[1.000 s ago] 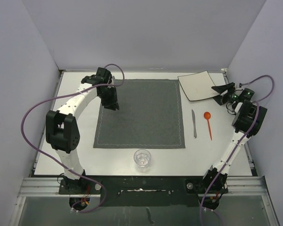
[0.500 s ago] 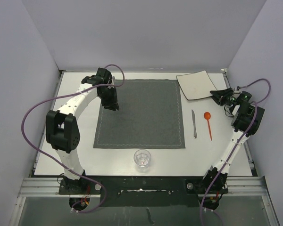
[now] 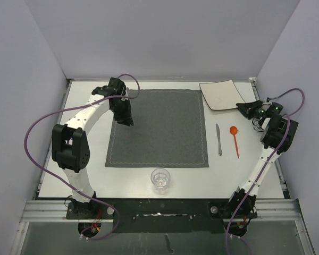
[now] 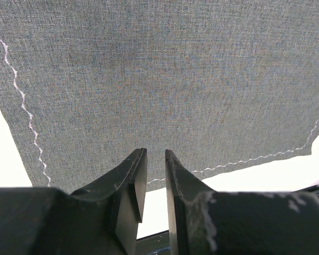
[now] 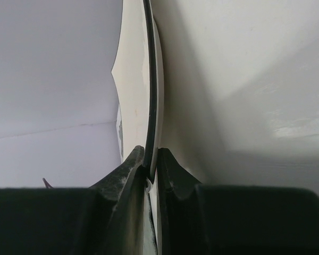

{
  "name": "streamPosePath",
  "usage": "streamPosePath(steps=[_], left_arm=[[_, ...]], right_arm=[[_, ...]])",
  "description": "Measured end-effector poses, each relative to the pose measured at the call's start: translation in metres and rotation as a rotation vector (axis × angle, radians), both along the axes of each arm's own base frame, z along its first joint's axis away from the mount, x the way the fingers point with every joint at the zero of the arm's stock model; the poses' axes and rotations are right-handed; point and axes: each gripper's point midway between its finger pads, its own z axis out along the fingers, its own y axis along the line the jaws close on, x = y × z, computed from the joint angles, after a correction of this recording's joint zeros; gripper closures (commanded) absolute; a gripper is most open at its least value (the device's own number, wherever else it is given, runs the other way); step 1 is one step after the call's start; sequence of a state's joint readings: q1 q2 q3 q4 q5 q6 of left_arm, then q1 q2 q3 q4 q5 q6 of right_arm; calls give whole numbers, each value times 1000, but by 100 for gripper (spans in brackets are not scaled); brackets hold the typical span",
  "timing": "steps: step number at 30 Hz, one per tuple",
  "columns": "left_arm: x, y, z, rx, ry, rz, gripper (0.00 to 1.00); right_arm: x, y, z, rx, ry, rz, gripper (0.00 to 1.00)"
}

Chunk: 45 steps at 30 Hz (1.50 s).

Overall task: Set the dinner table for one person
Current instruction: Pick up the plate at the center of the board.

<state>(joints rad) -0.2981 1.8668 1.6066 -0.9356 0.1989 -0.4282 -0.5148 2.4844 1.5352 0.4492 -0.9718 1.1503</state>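
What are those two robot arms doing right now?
They are setting the dinner table. The right gripper is pinching the edge of the square white plate at the far right corner. The left gripper hovers over the grey placemat, jaws slightly apart, holding nothing. A knife, orange spoon and glass sit on the table.

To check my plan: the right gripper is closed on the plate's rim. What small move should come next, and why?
Probably lift the plate slightly off the dinner table. The right gripper pinches its rim, but the plate lies at the far right corner, beside the placemat, not on it. A small lift would free it for carrying left.
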Motion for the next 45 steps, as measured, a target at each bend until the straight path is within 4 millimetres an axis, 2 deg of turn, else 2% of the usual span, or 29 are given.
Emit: streamPosePath(steps=[21, 31, 45], left_arm=[[-2, 1, -4, 4, 6, -4, 82], [-1, 1, -4, 3, 3, -5, 82], [-2, 1, -16, 15, 32, -13, 83]], right_arm=[[-20, 12, 7, 22, -4, 12, 100], [-22, 13, 17, 113, -53, -9, 100], [-25, 15, 14, 99, -31, 6, 100]])
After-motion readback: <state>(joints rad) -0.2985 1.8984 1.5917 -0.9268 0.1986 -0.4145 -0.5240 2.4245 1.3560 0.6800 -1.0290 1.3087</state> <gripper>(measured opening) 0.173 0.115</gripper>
